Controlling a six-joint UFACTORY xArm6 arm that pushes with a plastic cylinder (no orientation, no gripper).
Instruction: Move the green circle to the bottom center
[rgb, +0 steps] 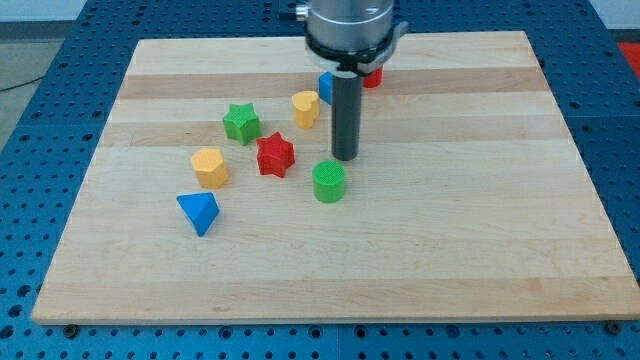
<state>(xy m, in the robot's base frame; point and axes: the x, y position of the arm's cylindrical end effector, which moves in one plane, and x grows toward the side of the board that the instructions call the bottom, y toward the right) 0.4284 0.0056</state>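
Observation:
The green circle (329, 182) stands near the middle of the wooden board (450, 250). My tip (345, 158) rests on the board just above and slightly right of the green circle, very close to it; contact cannot be told. The rod rises from there to the arm's dark head at the view's top.
A red star (275, 155) lies left of the green circle. A green star (241, 122), a yellow heart (305, 107), a yellow hexagon (210, 167) and a blue triangle (199, 212) lie further left. A blue block (325, 86) and a red block (373, 76) are partly hidden behind the rod.

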